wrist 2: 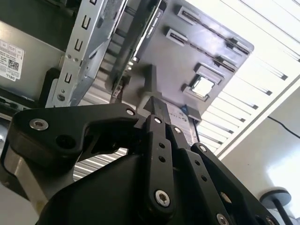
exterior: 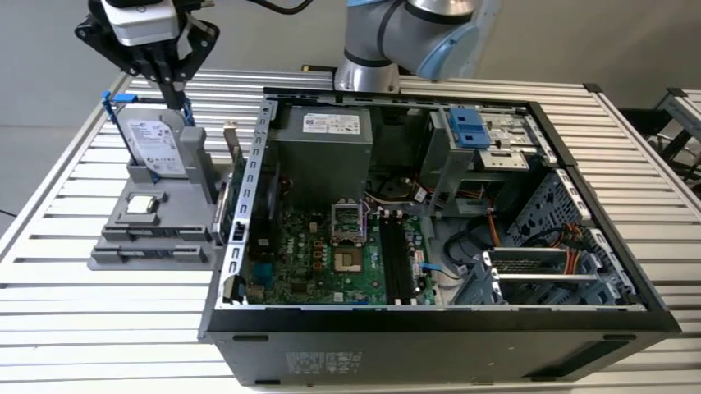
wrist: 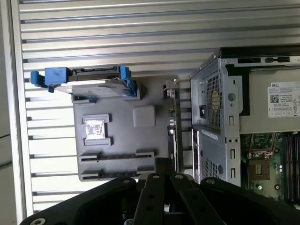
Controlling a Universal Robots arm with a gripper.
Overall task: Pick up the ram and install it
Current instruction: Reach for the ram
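Hanging at the exterior view's upper left, the end effector (exterior: 176,98) points down with its black fingers (exterior: 167,75) drawn together and nothing between them. Its tip is close to the top edge of the silver hard drive (exterior: 153,146), which has blue handles and stands upright at the back of a grey holder (exterior: 180,193). Whether tip and drive touch cannot be told.

The ram (exterior: 232,148) has not been picked up. It stands on its long edge in the two long slotted rests at the front of the holder, nearest the exterior camera. In the first wrist view the ram (wrist: 172,119) appears as two thin strips near the holder's lower edge, with the end effector (wrist: 164,164) apart from them.

A small square processor chip (exterior: 140,205) lies flat in a recess of the holder, nearer the camera than the hard drive.

Holder and case both rest on the slatted metal tabletop (exterior: 66,328). Inside the case lies the green motherboard (exterior: 318,254), with long black slots (exterior: 396,258) beside it toward the exterior view's right. The arm's base (exterior: 367,74) stands behind the case at the upper middle of the frame.
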